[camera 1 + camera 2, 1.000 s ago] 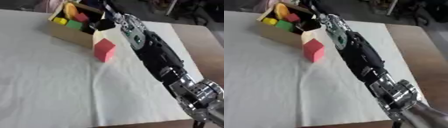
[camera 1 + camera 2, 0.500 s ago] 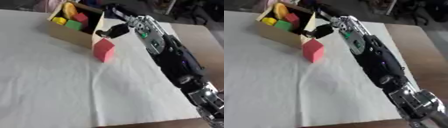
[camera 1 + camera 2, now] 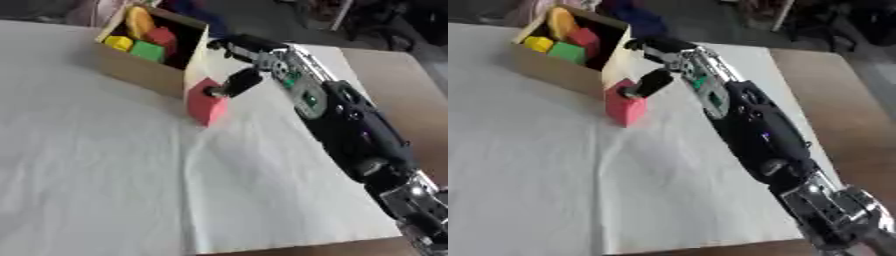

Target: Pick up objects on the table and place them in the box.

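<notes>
Reaching across the white cloth, our right hand [image 3: 238, 80] hangs over the red block [image 3: 206, 102], with a dark finger or thumb pointing down at the block's upper right edge. We judge it to be touching or nearly touching that edge; the rest of the hand is open, fingers stretched out above and behind, near the box's corner. We cannot tell whether the hand has the block pinched yet, since only one dark digit shows plainly against the red and nothing shows on the block's far side.

The red block stands on the white cloth-covered table [image 3: 105, 175], just beside the near right corner of the open cardboard box [image 3: 144, 70], and looks to be resting on the cloth, not lifted. Inside the box lie a yellow piece [image 3: 118, 43], a green cube [image 3: 149, 50], a red piece [image 3: 162, 36] and an orange rounded piece [image 3: 138, 21].

We take the step in hand to be the grasp of this last block outside the box. Next, we would need to close the hand round two opposite faces of the block, lift it clear of the cloth and above the box wall, carry it a short way left over the opening, and let go where space remains among the pieces. Our left hand shows in neither view.
</notes>
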You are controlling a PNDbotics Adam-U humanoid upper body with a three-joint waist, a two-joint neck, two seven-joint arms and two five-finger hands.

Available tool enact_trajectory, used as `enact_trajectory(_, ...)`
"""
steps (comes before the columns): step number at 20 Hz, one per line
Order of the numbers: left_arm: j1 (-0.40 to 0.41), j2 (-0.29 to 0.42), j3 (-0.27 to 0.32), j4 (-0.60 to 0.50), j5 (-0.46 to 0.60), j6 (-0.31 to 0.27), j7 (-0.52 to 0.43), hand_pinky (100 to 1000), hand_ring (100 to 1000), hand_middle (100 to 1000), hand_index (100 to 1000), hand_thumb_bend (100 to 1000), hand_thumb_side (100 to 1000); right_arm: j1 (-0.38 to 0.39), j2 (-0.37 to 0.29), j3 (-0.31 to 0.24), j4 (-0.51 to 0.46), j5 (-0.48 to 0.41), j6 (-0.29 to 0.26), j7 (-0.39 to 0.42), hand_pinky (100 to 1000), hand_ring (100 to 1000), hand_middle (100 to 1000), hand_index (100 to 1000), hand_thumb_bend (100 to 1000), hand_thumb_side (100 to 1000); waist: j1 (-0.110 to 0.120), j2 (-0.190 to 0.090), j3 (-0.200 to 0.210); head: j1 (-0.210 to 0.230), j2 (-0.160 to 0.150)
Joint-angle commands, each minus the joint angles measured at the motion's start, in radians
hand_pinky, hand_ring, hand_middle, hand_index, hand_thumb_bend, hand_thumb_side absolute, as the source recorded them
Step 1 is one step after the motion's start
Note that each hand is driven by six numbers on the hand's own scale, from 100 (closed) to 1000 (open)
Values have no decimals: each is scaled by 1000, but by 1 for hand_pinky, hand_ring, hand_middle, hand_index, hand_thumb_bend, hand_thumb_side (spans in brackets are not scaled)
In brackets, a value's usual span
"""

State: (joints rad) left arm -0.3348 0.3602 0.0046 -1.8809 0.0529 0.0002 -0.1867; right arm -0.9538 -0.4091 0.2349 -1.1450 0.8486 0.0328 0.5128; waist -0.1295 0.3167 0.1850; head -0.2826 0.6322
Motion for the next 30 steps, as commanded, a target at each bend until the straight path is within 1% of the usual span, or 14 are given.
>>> enact_trajectory(1, -6, 8, 10, -21, -5, 3, 1, 815, 603, 637, 819, 497, 500, -15, -8, -4, 24, 37, -12, 22, 862, 875, 931, 991, 469, 520, 0, -8, -1, 3, -9)
enact_trajectory(5, -5, 6, 10, -21, -5, 4, -1, 817, 603, 637, 819, 495, 501, -17, -2, -1, 41, 54, -30, 61, 847, 863, 916, 981, 467, 521, 0, -9, 0, 4, -11)
enact_trajectory(8, -6, 7, 11, -22, -6, 4, -1, 817, 603, 637, 820, 493, 501, -16, 0, -6, 35, 41, -40, 80, 841, 846, 898, 971, 452, 527, 0, -8, 1, 4, -12)
enact_trajectory(12, -6, 8, 12, -23, -5, 4, -1, 820, 604, 639, 821, 481, 505, -14, -9, -25, -17, -49, -30, 68, 841, 827, 881, 957, 423, 543, 0, -7, 0, 6, -12)
enact_trajectory(13, -6, 7, 12, -23, -5, 3, -2, 819, 604, 639, 821, 484, 503, -14, -13, -27, -35, -74, -24, 66, 842, 823, 876, 955, 409, 582, 0, -7, -1, 7, -12)
enact_trajectory(14, -6, 7, 12, -23, -5, 3, -3, 819, 604, 639, 821, 482, 505, -14, -18, -29, -51, -97, -18, 64, 842, 822, 876, 954, 416, 547, 0, -7, -1, 7, -12)
enact_trajectory(17, -6, 7, 12, -23, -5, 3, -4, 820, 604, 639, 821, 480, 505, -11, -29, -26, -83, -151, -2, 71, 844, 820, 874, 953, 411, 553, 0, -8, -3, 8, -12)
enact_trajectory(19, -6, 7, 13, -22, -5, 4, -3, 820, 604, 639, 821, 479, 505, -9, -33, -17, -89, -164, 2, 87, 844, 824, 877, 955, 415, 554, 0, -9, -4, 8, -12)
enact_trajectory(21, -5, 7, 13, -22, -6, 4, -3, 821, 605, 639, 821, 477, 506, -7, -35, -2, -87, -159, -2, 110, 843, 831, 884, 962, 423, 553, 0, -10, -4, 8, -13)
enact_trajectory(23, -6, 7, 12, -23, -5, 3, -4, 821, 605, 639, 821, 474, 506, -7, -35, 15, -82, -129, -14, 139, 842, 843, 895, 970, 440, 547, 0, -10, -3, 9, -13)
enact_trajectory(26, -7, 7, 12, -23, -5, 3, -5, 821, 605, 640, 821, 472, 507, -10, -28, 26, -69, -57, -30, 161, 845, 858, 907, 976, 458, 534, 0, -10, -2, 8, -14)
enact_trajectory(30, -7, 6, 12, -24, -4, 3, -5, 821, 605, 640, 821, 470, 507, -15, -14, 26, -39, 33, -46, 157, 839, 863, 909, 975, 474, 518, 1, -10, -1, 8, -16)
